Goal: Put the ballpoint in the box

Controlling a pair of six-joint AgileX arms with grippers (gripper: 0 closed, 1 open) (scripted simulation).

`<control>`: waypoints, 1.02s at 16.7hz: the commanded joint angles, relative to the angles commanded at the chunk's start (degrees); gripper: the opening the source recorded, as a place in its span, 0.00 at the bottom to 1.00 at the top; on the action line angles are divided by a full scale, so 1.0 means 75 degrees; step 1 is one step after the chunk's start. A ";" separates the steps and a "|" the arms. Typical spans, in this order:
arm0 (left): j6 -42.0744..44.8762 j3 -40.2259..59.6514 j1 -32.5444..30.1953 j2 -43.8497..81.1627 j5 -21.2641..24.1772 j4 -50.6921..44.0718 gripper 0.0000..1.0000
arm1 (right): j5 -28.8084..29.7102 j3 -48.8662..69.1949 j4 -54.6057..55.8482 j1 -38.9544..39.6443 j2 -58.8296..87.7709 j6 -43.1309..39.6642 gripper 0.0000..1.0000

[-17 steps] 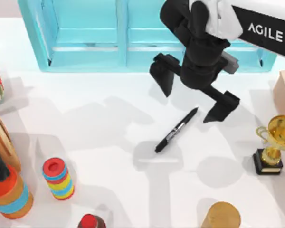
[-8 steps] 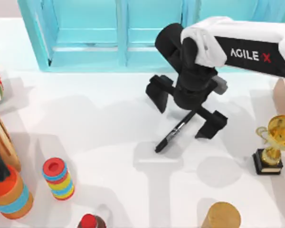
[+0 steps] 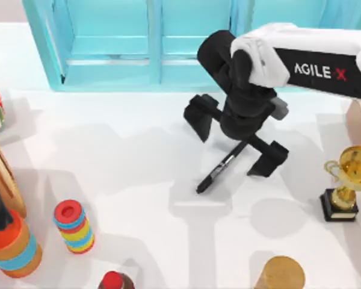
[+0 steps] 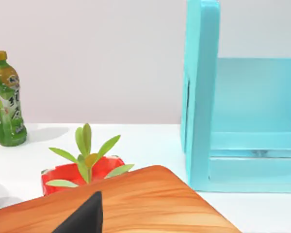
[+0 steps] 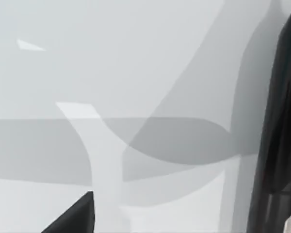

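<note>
My right gripper (image 3: 233, 146) hangs over the upper end of the ballpoint (image 3: 218, 171), jaws spread wide apart, one finger on each side of it. The pen lies slantwise on the white table (image 3: 138, 162), just in front of the turquoise box (image 3: 150, 72).

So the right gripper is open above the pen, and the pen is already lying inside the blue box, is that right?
Not quite. The right gripper is open above the ballpoint, but the top view shows the ballpoint lying on the white table, in front of the blue box, not inside it.
</note>
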 joint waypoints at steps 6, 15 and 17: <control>0.0000 0.0000 0.0000 0.0000 0.0000 0.0000 1.00 | 0.0000 0.0000 0.0000 0.0000 0.0000 0.0000 0.47; 0.0000 0.0000 0.0000 0.0000 0.0000 0.0000 1.00 | 0.0000 0.0000 0.0000 0.0000 0.0000 0.0000 0.00; 0.0000 0.0000 0.0000 0.0000 0.0000 0.0000 1.00 | 0.0000 0.0000 0.0000 0.0000 0.0000 0.0000 0.00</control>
